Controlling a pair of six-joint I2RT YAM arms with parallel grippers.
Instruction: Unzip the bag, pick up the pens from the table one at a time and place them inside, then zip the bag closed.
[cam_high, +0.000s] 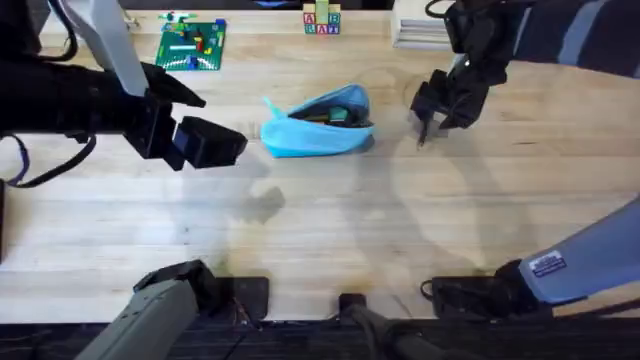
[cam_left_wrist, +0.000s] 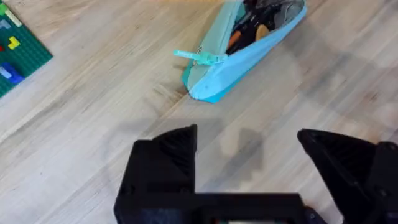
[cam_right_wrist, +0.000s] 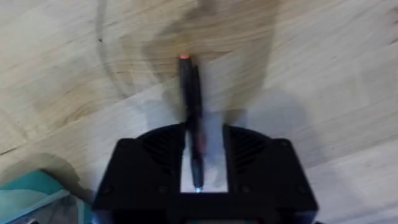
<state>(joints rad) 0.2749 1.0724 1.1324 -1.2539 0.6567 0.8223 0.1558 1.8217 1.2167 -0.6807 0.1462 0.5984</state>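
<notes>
Black grippers (cam_high: 210, 142), grey-white arm links, perhaps a white label.

Far edge of desk (cam_high: 320, 230), centre: stacked alphabet blocks (cam_high: 322, 20) carry letters; lower row appears to read "B A T", upper row not resolvable. White label (cam_high: 546, 265) on right arm, near right: print too small to read.

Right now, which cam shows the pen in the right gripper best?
Right wrist: the pen runs lengthwise between the right gripper's fingers, its orange-tipped end pointing away from the gripper. Overhead shows it as a thin dark sliver under that gripper, right of the bag. Left wrist shows the bag, not this pen.
</notes>
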